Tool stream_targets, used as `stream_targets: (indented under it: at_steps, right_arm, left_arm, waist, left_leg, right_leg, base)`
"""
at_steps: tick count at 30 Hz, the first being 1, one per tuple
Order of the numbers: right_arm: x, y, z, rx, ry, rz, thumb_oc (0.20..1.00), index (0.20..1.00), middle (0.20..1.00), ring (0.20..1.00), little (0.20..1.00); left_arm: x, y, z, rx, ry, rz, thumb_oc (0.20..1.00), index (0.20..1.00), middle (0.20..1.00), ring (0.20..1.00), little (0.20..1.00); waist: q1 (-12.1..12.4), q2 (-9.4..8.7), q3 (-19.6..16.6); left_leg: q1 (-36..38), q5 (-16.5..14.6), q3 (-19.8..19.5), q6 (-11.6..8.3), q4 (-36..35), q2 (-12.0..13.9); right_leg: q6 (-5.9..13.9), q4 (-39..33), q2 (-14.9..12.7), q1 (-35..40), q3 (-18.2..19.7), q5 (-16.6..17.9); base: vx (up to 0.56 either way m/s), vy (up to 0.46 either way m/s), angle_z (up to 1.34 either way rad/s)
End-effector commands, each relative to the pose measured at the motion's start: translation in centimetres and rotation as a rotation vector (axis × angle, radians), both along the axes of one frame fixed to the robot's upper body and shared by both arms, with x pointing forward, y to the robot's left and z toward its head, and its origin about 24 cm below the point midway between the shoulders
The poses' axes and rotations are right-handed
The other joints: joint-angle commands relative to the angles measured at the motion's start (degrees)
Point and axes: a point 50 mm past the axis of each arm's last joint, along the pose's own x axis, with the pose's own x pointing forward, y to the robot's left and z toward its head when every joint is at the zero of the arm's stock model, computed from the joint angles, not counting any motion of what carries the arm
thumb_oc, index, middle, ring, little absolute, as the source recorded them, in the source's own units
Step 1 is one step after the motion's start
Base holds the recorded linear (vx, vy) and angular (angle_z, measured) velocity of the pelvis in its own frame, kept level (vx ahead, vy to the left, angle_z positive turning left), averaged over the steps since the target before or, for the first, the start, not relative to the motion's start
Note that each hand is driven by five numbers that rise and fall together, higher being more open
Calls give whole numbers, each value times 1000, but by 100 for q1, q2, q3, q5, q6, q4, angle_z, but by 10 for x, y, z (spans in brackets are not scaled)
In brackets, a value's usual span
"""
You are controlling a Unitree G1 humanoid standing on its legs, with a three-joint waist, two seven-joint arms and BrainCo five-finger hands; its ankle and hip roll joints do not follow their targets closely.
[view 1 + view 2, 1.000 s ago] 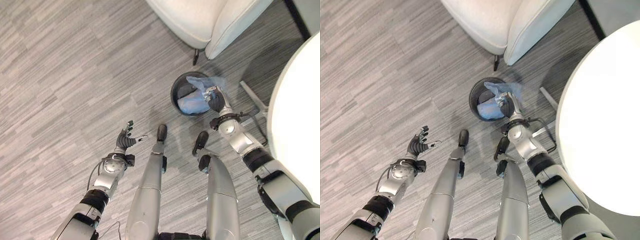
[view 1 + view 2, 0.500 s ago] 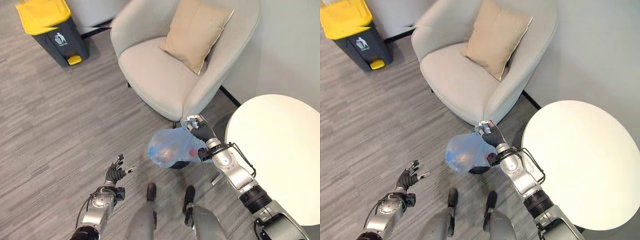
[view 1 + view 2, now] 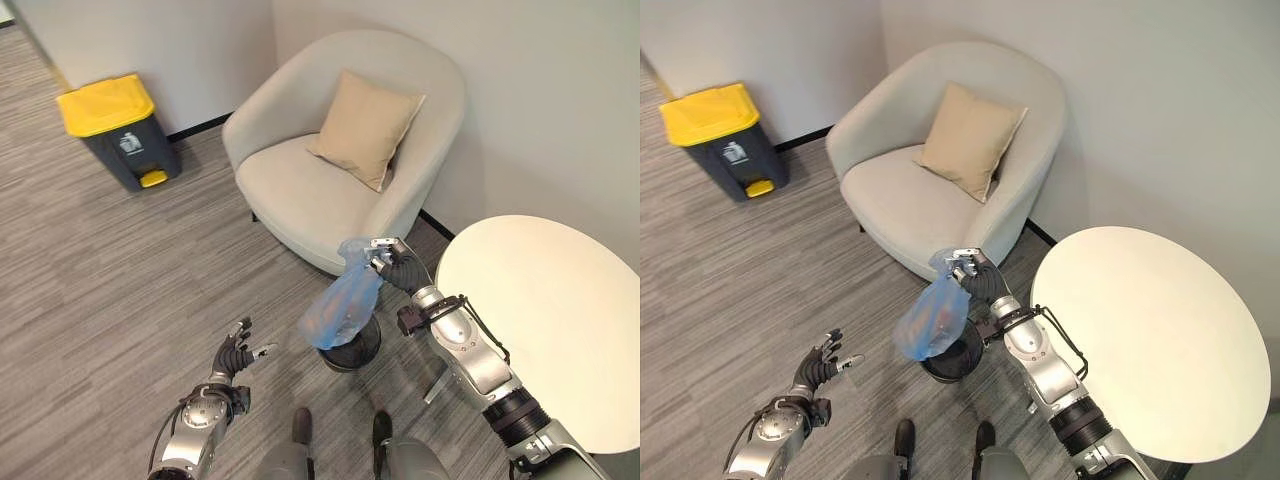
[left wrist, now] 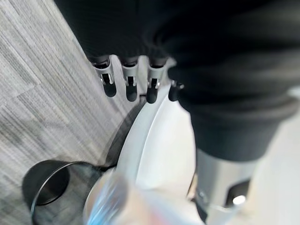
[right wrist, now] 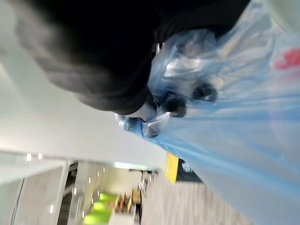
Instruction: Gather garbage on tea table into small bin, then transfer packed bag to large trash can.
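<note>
A pale blue plastic bag point(image 3: 343, 305) with rubbish inside hangs in the air above the small black bin point(image 3: 352, 350). My right hand point(image 3: 393, 267) is shut on the bag's gathered top; in the right wrist view its fingers point(image 5: 178, 104) curl into the blue film point(image 5: 243, 140). The bag point(image 3: 932, 317) dangles in front of the armchair's base. My left hand point(image 3: 233, 352) hovers low over the floor at the lower left, fingers spread and holding nothing. The large grey trash can with a yellow lid point(image 3: 117, 128) stands far off by the wall at the upper left.
A cream armchair point(image 3: 340, 170) with a beige cushion point(image 3: 364, 128) stands just behind the bin. The round white tea table point(image 3: 550, 320) is to the right, its top bare. Grey plank floor point(image 3: 110, 280) stretches between me and the large can.
The camera has tilted up from the floor to the room. My right hand has lifted the blue bag out of the small bin; it now hangs above it. The left hand stays spread.
</note>
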Motion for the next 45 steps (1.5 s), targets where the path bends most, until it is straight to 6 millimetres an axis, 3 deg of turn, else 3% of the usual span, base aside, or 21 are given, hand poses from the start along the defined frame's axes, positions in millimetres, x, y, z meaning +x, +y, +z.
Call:
stream_targets:
  at_steps: [1,5,7,11,12,17,24,30,37,45]
  right_arm:
    - [-2,-1,45,103,-215,1,200,200,200,200,200]
    - [-1,-14,48,93,-228,-25,200,200,200,200,200]
    - [0,-17,51,94,-234,-36,200,200,200,200,200]
    - [3,-23,55,59,-244,-33,200,200,200,200,200]
    - [2,-23,56,35,-251,-12,200,200,200,200,200]
    - [-4,-19,53,57,-233,29,200,200,200,200,200]
    - [-8,0,55,83,-227,134,200,200,200,200,200]
    - [-7,33,66,127,-238,251,200,200,200,200,200]
    - [-9,68,90,202,-289,354,200,200,200,200,200]
    - [-11,82,116,245,-366,397,200,200,200,200,200]
  left_arm:
    - [6,7,15,41,-79,-21,1000,1000,1000,1000,1000]
    - [10,3,24,20,-125,-38,1000,1000,1000,1000,1000]
    - [14,-1,28,11,-147,-50,1000,1000,1000,1000,1000]
    - [28,-15,47,3,-232,-139,1000,1000,1000,1000,1000]
    - [33,-25,58,12,-280,-217,1000,1000,1000,1000,1000]
    - [37,-43,70,46,-331,-337,1000,1000,1000,1000,1000]
    - [50,-71,97,84,-451,-489,1000,1000,1000,1000,1000]
    - [72,-97,120,194,-554,-570,1000,1000,1000,1000,1000]
    - [73,-121,97,149,-454,-606,1000,1000,1000,1000,1000]
    - [63,-118,67,206,-334,-596,1000,1000,1000,1000,1000]
  waist:
    - [104,-198,-115]
    - [185,-78,-72]
    - [164,-30,-8]
    - [-24,-104,62]
    - [-182,-139,-26]
    - [-316,-89,-250]
    - [-380,-188,-486]
    - [-448,-254,-711]
    - [-420,-284,-782]
    - [-271,-415,-791]
  left_leg:
    - [-156,-318,212,-56,76,-250]
    - [-545,146,25,-378,-102,-231]
    - [-702,210,-19,-456,-43,-245]
    - [-599,-396,240,-346,583,-233]
    - [-132,-819,269,-367,677,-107]
    - [284,-721,313,-391,13,6]
    - [741,-704,446,-356,-439,-9]
    - [1079,-711,570,-294,-678,-32]
    - [1202,-759,614,-253,-698,-46]
    - [1232,-791,623,-214,-694,-51]
  right_leg:
    - [-117,-985,242,691,-37,223]
    - [-296,-1588,486,752,-119,193]
    - [-313,-1601,486,708,-202,246]
    - [-289,-1687,171,451,-606,515]
    - [-281,-1786,61,443,-803,568]
    - [-233,-1920,112,538,-913,636]
    - [-151,-2068,114,734,-811,757]
    - [-92,-2142,94,928,-677,811]
    - [-83,-2211,66,1052,-631,856]
    - [-63,-2230,50,1092,-613,883]
  base:
    - [-119,-202,14]
    - [-170,-173,22]
    - [-211,-60,93]
    - [-229,-7,86]
    - [-112,21,68]
    - [4,49,43]
    - [15,67,-8]
    - [41,46,-20]
    - [26,35,-2]
    - [1,17,-3]
